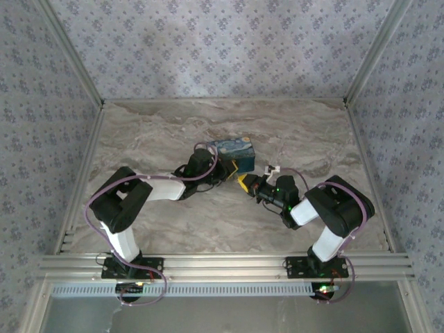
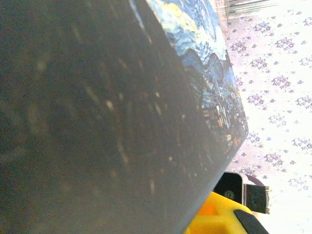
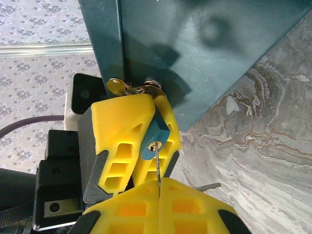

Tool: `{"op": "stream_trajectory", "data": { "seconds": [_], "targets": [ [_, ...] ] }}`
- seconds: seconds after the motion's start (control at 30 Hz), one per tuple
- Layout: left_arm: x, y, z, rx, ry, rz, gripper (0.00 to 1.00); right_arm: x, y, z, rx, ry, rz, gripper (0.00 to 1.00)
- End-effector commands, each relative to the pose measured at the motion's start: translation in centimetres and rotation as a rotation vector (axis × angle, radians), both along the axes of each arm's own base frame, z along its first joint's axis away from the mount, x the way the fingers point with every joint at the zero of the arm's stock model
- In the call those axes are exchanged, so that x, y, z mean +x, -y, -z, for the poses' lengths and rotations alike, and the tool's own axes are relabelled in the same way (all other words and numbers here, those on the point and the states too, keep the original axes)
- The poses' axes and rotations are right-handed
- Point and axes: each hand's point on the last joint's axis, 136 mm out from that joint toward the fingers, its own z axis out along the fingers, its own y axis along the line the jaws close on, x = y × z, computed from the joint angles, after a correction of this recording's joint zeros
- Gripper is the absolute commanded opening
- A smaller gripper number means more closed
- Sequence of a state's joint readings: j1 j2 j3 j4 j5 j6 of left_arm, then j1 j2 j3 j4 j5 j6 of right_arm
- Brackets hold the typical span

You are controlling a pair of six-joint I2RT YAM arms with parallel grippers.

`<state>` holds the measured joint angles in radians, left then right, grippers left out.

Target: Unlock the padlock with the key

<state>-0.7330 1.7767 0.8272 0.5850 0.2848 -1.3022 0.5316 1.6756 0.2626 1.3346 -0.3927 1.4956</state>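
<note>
- Evidently the left claw is clamped on the blue padlock, steadying it, keyhole outward, against the painted box midway between the surface's side edges.
- The right claw is pinched tight on the key, with the blade tip at the keyhole, probably lined up for insertion.
</note>
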Motion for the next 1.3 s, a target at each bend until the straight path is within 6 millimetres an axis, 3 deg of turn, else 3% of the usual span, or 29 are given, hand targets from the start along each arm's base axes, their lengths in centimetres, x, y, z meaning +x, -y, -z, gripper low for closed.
{"op": "stream_trajectory", "data": {
  "seconds": [0.0,0.2,0.77,1.27],
  "targets": [
    [-1.1,1.3,-0.7,-0.042,0.002,0.068,0.10,0.3,-0.1,-2.1,0.023,0.090,0.003,0.00],
    [-1.1,1.2,-0.9,-0.046,0.007,0.066,0.10,0.1,0.7,-1.3,0.011,0.069,0.020,0.00],
    [-0.9,0.8,-1.3,-0.054,0.017,0.056,0.10,-0.8,0.4,-1.9,0.013,0.095,-0.027,0.00],
    [-1.0,0.7,-1.9,-0.062,0.027,0.056,0.10,-1.2,-0.4,0.2,-0.022,0.051,-0.049,0.00]
  ]
}}
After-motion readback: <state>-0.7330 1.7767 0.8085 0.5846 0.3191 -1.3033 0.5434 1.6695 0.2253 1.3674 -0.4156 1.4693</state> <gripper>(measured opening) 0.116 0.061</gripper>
